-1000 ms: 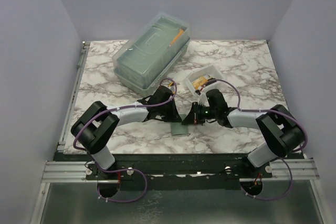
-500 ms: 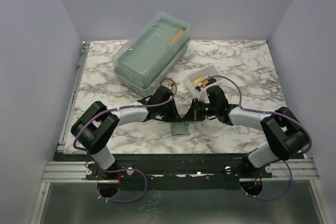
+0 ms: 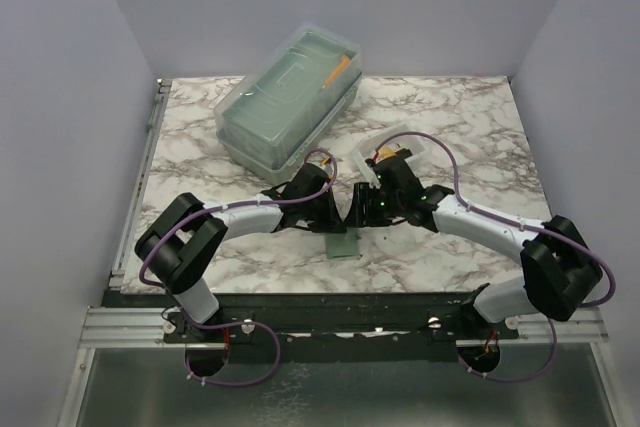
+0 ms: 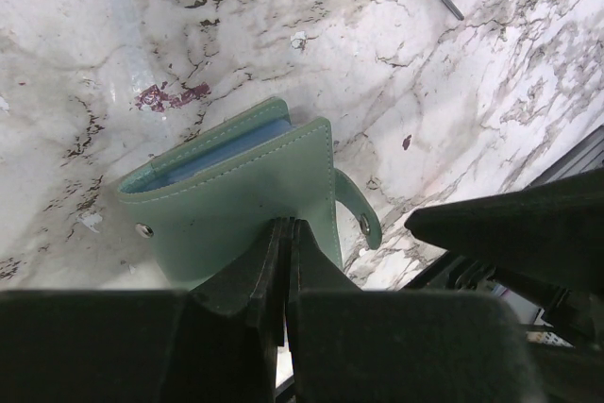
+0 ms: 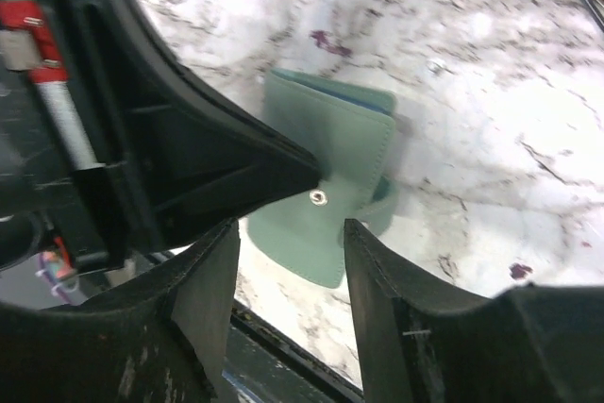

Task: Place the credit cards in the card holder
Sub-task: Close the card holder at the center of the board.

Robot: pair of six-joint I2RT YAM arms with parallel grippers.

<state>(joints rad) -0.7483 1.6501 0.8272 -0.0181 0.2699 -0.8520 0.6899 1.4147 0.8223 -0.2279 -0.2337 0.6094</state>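
The card holder [image 4: 236, 200] is a grey-green wallet, folded, with a blue lining at its open edge and a snap strap [image 4: 363, 224]. It lies near the table's front edge [image 3: 343, 245]. My left gripper [image 4: 286, 226] is shut, pinching the near edge of the holder's cover. In the right wrist view the left gripper [image 5: 304, 174] meets the card holder [image 5: 330, 148] beside the snap. My right gripper [image 5: 288, 261] stands open just short of the holder's lower panel, nothing between its fingers. No credit cards show plainly. Something gold-yellow sits in the white tray [image 3: 400, 139], mostly hidden by my right arm.
A large translucent lidded box [image 3: 290, 102] stands at the back left, with a yellow-handled tool [image 3: 336, 71] on its lid. The two grippers [image 3: 348, 217] nearly touch above the holder. The table's dark front rail [image 3: 340, 299] lies just below it.
My right gripper has opened, and its arm has risen a little, its elbow moving out to the right. The left arm and the holder have stayed put.
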